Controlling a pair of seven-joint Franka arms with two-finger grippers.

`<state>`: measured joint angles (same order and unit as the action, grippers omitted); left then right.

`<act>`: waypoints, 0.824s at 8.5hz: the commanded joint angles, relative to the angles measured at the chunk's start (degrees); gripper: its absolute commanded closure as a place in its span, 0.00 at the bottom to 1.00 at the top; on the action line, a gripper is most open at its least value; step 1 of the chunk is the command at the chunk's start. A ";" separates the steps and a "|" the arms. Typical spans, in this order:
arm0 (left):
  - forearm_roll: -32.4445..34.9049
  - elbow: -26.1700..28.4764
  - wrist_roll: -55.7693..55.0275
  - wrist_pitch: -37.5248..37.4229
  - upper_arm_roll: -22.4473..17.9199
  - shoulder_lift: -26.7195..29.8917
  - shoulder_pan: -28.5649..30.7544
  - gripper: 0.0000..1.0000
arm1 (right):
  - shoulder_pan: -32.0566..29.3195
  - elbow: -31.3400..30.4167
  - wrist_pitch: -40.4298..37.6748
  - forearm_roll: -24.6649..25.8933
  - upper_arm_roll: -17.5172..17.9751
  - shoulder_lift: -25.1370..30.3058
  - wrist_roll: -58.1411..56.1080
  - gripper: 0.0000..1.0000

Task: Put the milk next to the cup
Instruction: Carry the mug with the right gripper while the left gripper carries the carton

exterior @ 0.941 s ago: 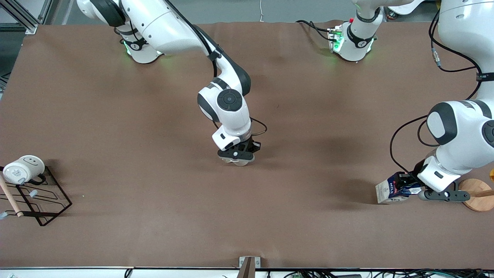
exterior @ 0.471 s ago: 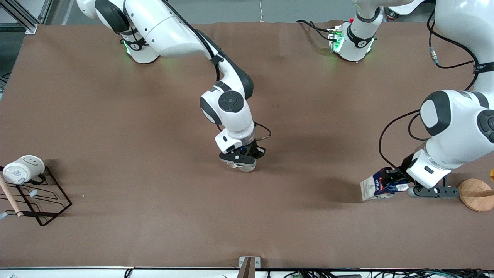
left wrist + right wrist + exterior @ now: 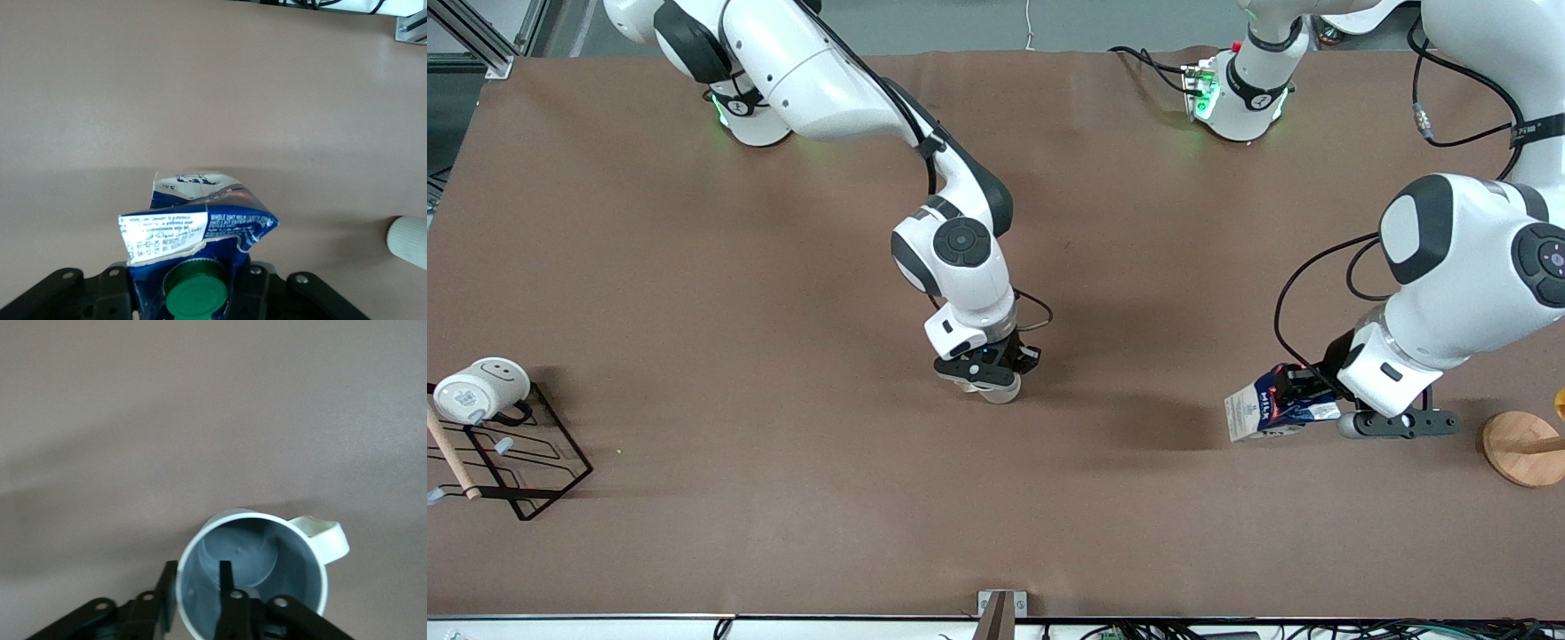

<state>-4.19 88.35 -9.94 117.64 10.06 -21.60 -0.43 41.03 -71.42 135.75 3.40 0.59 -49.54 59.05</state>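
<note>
Milk [image 3: 1267,411] at right of the front frame, lifted over the table [image 3: 694,267], clamped near its gabled top in the left end effector [image 3: 190,293]. Probably light, thin-walled, easily crushed; gable already creased, so best gripped gently on the flat sides below the cap [image 3: 195,296]. Cup [image 3: 996,388] at frame centre, rim released by the right end effector [image 3: 200,587], one finger inside. Probably rigid, smooth. Mostly hidden under the wrist in the front frame; table contact unclear.

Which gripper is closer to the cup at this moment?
Right. The right gripper is open around the cup's rim; the left gripper holds the milk toward the left arm's end.
</note>
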 commanded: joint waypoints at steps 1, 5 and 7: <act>-0.21 -0.28 -3.93 -2.14 2.06 1.47 0.08 0.55 | 0.55 1.37 -0.31 1.25 -0.59 -0.64 1.50 0.25; -0.03 -3.17 -10.88 -7.33 4.53 1.74 -2.11 0.55 | -0.06 1.81 -2.32 0.90 -2.35 2.87 6.25 0.08; 0.06 -3.70 -14.83 -8.39 4.53 2.70 -4.48 0.55 | -2.68 1.20 -6.62 0.03 -2.17 8.64 6.08 0.09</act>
<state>-4.19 85.34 -22.44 111.13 14.70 -19.98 -3.56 40.58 -68.01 132.00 3.39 -2.18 -46.06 64.27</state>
